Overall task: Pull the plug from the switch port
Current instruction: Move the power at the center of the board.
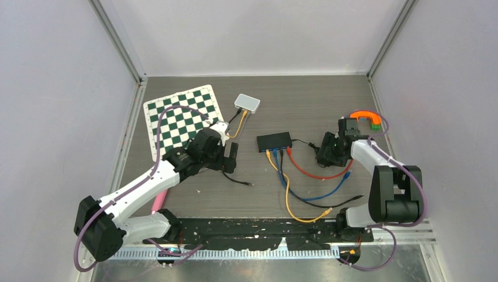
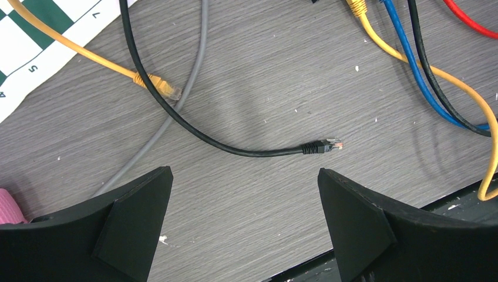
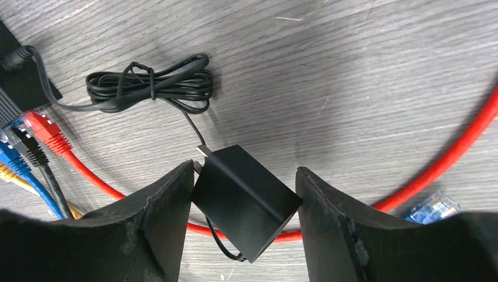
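The plugs (image 1: 276,153) sit in the near face of the switch (image 1: 274,141), their long axes running toward you. Right of the switch, the jaws of your right arm (image 1: 364,151) pinch the black power adapter (image 3: 244,202). Left of it, the jaws of your left arm (image 1: 176,164) hang spread, about equally near.

A green-and-white chess mat (image 1: 183,120) lies askew at the back left of the grey wood-grain tabletop (image 1: 305,100). Just right of it sits a small white box (image 1: 247,103). By the right wall, an orange curved piece (image 1: 367,117) touches a green block (image 1: 376,125). A pink thing (image 1: 159,202) lies near the front left. A black adapter (image 3: 244,200) sits right of centre, its cord (image 3: 152,88) tied in a bundle nearby.
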